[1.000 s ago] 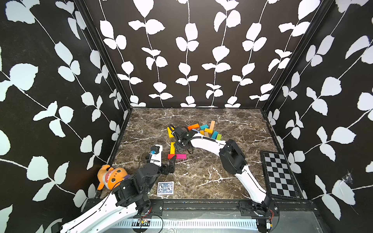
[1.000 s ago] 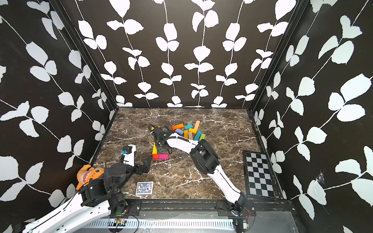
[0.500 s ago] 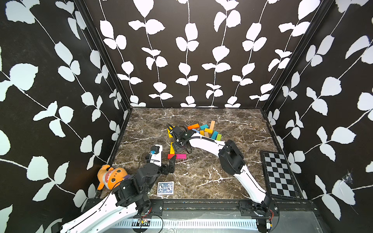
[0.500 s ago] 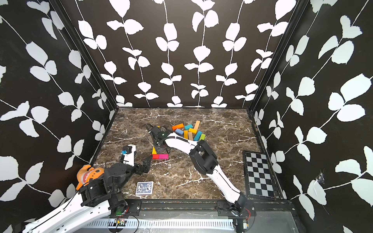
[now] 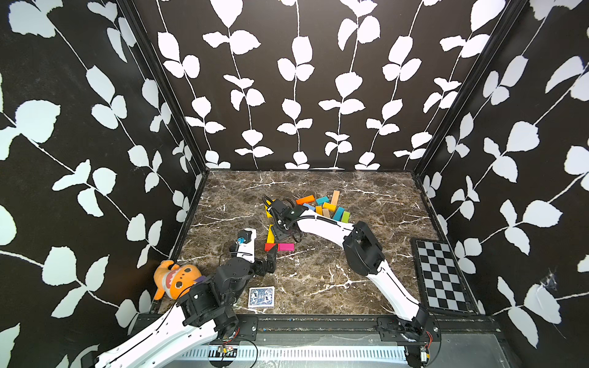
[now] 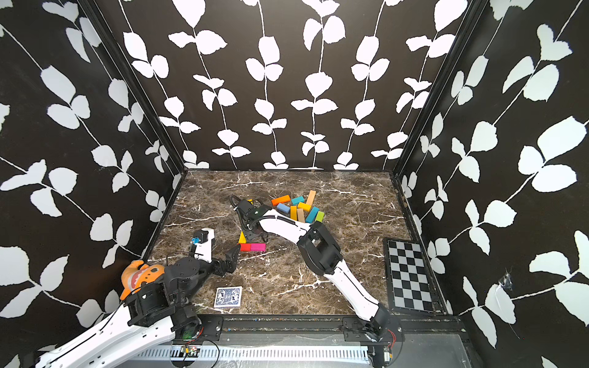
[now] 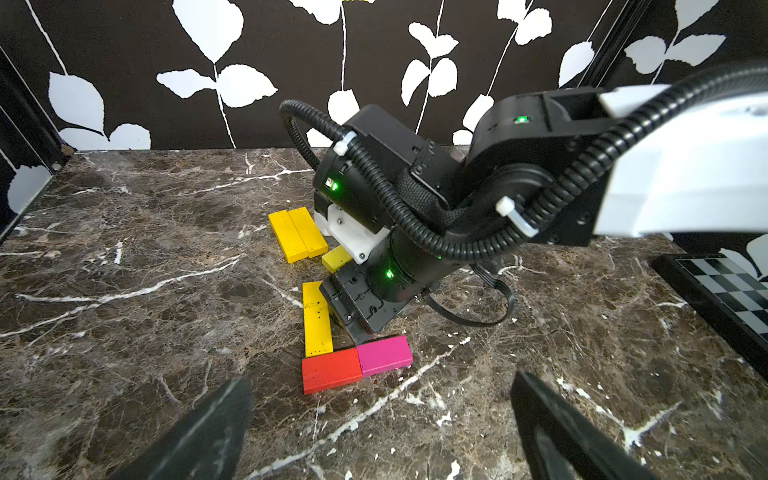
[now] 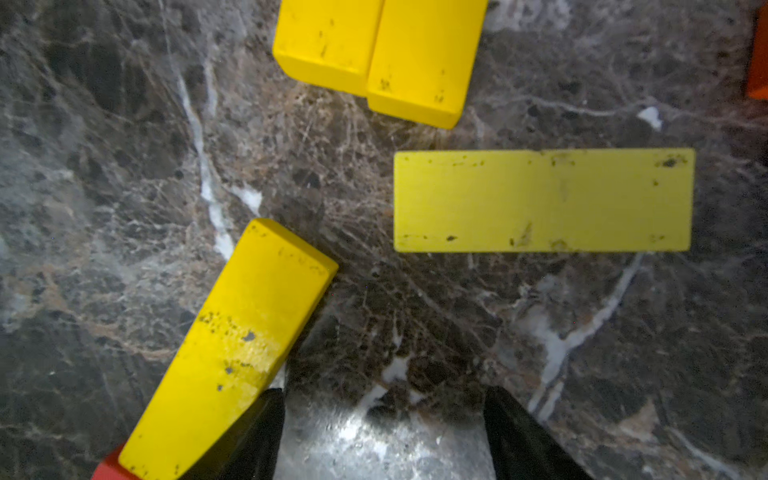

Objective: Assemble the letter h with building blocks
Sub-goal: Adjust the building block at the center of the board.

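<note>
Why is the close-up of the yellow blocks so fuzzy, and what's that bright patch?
Right wrist view: the yellow blocks lie close to the lens, hence soft; the patch is glare on the table. Left wrist view: the left gripper's fingers blur too.

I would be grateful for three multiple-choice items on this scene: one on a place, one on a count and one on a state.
1. What does the pink rectangular block touch end to end?
A. the red rectangular block
B. a playing card
C. a chequered board

2. How many yellow rectangular bars show in the right wrist view?
A. two
B. four
C. six

3. What state is the right tool in?
A. shut on a pink block
B. shut on a red block
C. open, holding nothing

Key:
1 A: the two ends meet in the left wrist view.
2 B: there is a touching pair plus two single bars.
3 C: only the bare marble tabletop lies between its fingers.
</note>
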You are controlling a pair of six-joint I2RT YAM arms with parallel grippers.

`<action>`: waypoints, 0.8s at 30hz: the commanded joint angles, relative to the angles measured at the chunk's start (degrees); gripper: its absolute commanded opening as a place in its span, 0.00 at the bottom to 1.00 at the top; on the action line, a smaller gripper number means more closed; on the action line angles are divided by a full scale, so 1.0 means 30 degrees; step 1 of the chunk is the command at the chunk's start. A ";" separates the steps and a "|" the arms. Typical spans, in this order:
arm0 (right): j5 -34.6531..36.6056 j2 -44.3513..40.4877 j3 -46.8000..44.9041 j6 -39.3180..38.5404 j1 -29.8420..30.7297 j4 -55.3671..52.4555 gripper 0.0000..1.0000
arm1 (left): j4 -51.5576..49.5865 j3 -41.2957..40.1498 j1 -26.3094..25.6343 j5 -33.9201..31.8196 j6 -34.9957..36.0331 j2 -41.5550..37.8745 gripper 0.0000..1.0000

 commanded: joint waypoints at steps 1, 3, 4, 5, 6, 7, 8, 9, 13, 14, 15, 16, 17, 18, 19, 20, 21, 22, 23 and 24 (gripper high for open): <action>0.0140 0.0592 0.0559 -0.0184 0.0065 -0.0442 0.75 | -0.0097 0.0067 0.0124 -0.0217 0.0104 -0.0021 0.99; 0.0258 0.0650 0.0644 -0.0199 0.0042 -0.0472 0.76 | -0.0078 0.0053 0.0116 -0.0180 0.0097 -0.0021 0.99; 0.0282 0.0710 0.0697 -0.0177 0.0038 -0.0548 0.76 | -0.0081 0.0065 0.0117 -0.0199 0.0103 -0.0021 0.99; 0.0339 0.0758 0.0752 -0.0150 -0.0015 -0.0563 0.76 | -0.0096 0.0061 0.0120 -0.0205 0.0096 -0.0021 0.99; 0.0351 0.0802 0.0748 -0.0142 -0.0061 -0.0578 0.76 | -0.0050 0.0061 0.0133 -0.0210 0.0104 -0.0021 0.99; 0.0384 0.0856 0.0746 -0.0140 -0.0093 -0.0545 0.76 | -0.0050 0.0066 0.0118 -0.0206 0.0116 -0.0021 0.99; 0.0332 0.0875 0.0740 -0.0085 -0.0118 -0.0543 0.76 | -0.0057 0.0065 0.0116 -0.0221 0.0104 -0.0021 0.99; 0.0341 0.0917 0.0788 -0.0102 -0.0128 -0.0532 0.76 | -0.0021 0.0044 0.0116 -0.0207 0.0105 -0.0007 0.99; 0.0452 0.1086 0.0825 -0.0012 -0.0228 -0.0484 0.76 | -0.0020 0.0028 0.0116 -0.0206 0.0119 0.0008 0.99; 0.0469 0.1074 0.0812 0.0046 -0.0290 -0.0450 0.76 | -0.0027 0.0014 0.0120 -0.0214 0.0104 0.0007 0.99; 0.0445 0.1079 0.0805 0.0065 -0.0324 -0.0414 0.76 | -0.0020 0.0031 0.0117 -0.0206 0.0111 0.0012 0.99; 0.0468 0.1074 0.0840 0.0106 -0.0341 -0.0414 0.76 | -0.0020 0.0011 0.0116 -0.0206 0.0104 0.0036 0.99; 0.0483 0.1041 0.0818 0.0115 -0.0362 -0.0421 0.76 | -0.0056 0.0031 0.0116 -0.0210 0.0128 0.0037 0.99; 0.0523 0.0944 0.0825 0.0092 -0.0386 -0.0428 0.77 | -0.0072 0.0026 0.0116 -0.0206 0.0104 0.0051 0.99; 0.0546 0.0758 0.0698 0.0077 -0.0389 -0.0310 0.77 | -0.0065 0.0028 0.0116 -0.0236 0.0106 0.0052 0.99; 0.0553 0.0511 0.0511 0.0058 -0.0423 -0.0024 0.78 | -0.0058 0.0027 0.0116 -0.0207 0.0112 0.0093 0.99; 0.0539 0.0255 0.0328 0.0048 -0.0465 0.0277 0.79 | -0.0049 0.0021 0.0116 -0.0206 0.0090 0.0124 0.99; 0.0540 -0.0065 0.0085 0.0040 -0.0496 0.0684 0.80 | -0.0038 0.0023 0.0117 -0.0206 0.0060 0.0196 0.99; 0.0534 -0.0320 -0.0075 0.0005 -0.0538 0.1042 0.80 | -0.0005 0.0045 0.0116 -0.0207 0.0047 0.0255 0.99; 0.0583 -0.0565 -0.0174 0.0004 -0.0568 0.1282 0.81 | -0.0020 0.0056 0.0116 -0.0233 -0.0005 0.0322 0.99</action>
